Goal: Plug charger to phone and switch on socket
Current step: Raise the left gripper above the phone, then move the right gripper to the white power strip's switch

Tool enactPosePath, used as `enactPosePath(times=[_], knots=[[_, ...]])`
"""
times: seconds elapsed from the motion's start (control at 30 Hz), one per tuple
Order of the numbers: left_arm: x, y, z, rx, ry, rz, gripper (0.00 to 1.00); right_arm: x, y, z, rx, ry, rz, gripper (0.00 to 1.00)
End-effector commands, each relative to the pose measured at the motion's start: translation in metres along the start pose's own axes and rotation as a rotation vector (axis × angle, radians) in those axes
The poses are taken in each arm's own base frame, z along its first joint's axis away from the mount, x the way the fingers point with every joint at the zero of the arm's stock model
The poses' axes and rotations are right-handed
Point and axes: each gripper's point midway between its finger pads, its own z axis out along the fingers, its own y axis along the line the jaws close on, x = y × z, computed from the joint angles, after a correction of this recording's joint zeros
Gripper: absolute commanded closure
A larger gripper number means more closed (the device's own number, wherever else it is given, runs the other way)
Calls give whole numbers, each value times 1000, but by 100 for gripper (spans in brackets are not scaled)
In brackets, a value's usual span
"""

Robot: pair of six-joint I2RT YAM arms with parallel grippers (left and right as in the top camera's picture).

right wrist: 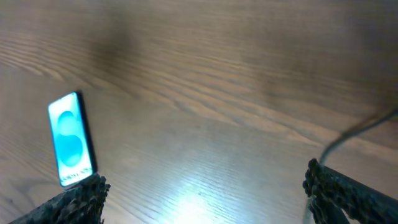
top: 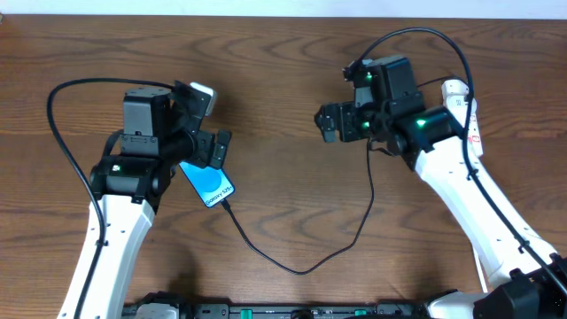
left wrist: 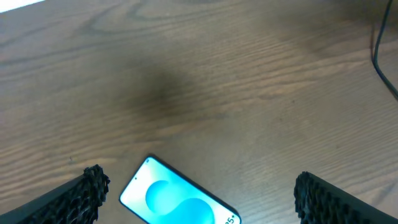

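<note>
Faintly, "Galaxy S25" on phone (top: pixel 210 183).

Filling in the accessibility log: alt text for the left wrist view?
A blue-screened phone lies flat on the wooden table at the bottom edge, between the left arm's two spread black fingers. A thin black cable crosses the top right corner.

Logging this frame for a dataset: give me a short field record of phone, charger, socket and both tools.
left tool: open, above phone
right tool: open, empty
phone: flat on table, screen up
charger: one end at phone's lower edge, cable loops toward right arm
socket: white strip, partly hidden by right arm
</note>
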Motion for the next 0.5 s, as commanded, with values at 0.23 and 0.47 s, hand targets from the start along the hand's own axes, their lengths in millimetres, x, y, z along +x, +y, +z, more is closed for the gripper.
enactPosePath(times=[0.23, 0.47], knots=[[-9, 6, -6, -39, -18, 10, 2, -10, -14, -35, -88, 30, 44, 1], [-8, 6, -6, -38, -13, 9, 2, -32, -62, -92, -1, 1, 105, 1]])
